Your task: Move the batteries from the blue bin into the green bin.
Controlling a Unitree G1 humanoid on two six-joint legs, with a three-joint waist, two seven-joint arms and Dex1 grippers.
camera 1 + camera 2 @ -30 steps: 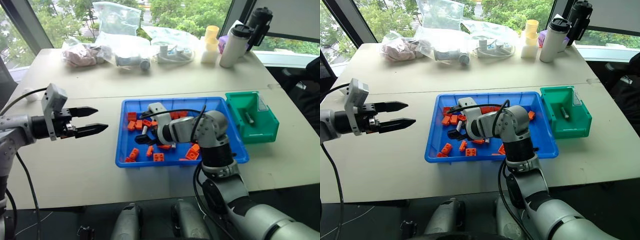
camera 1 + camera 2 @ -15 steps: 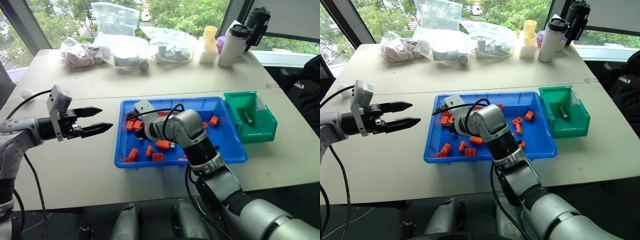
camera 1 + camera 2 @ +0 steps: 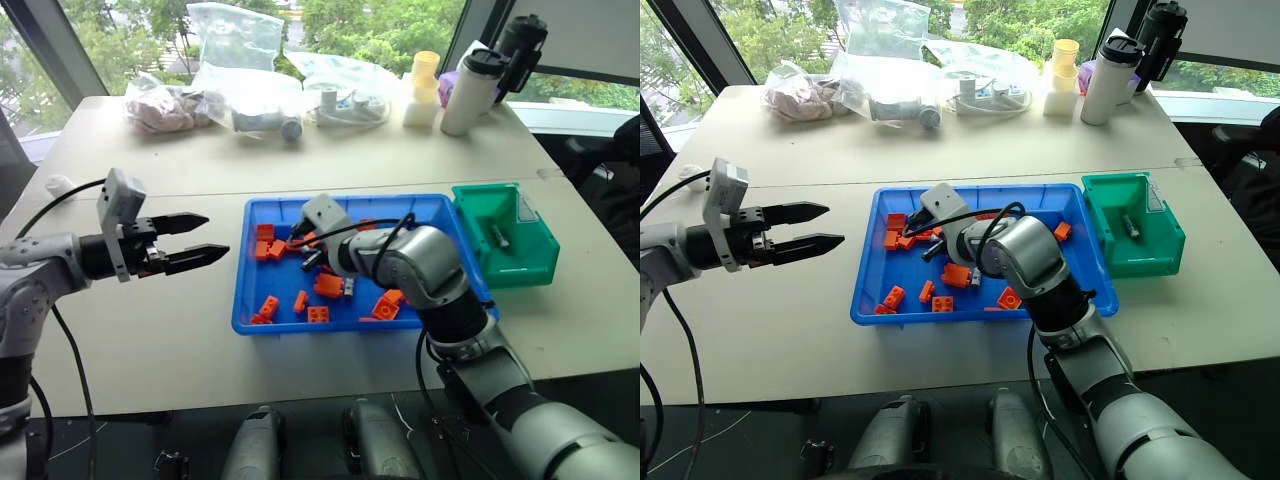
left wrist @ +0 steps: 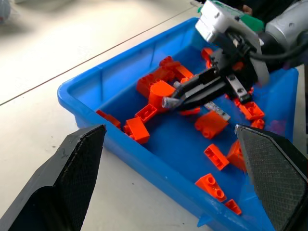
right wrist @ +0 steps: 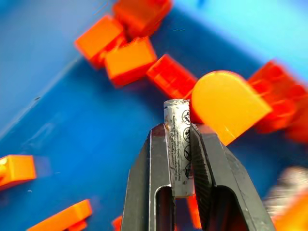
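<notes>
My right gripper (image 5: 180, 159) pinches 1 battery (image 5: 179, 139) lengthwise, lifted over the blue bin (image 3: 262, 312); the green bin (image 3: 520, 268) lies to its right. Left gripper (image 3: 198, 240) hangs spread, farther away.

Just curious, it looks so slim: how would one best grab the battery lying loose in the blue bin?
Likely from above, jaws across the mid-barrel of the battery: it lies flat in the blue bin, slim and round. An orange brick lies close beside it, so one jaw must slip between.
</notes>
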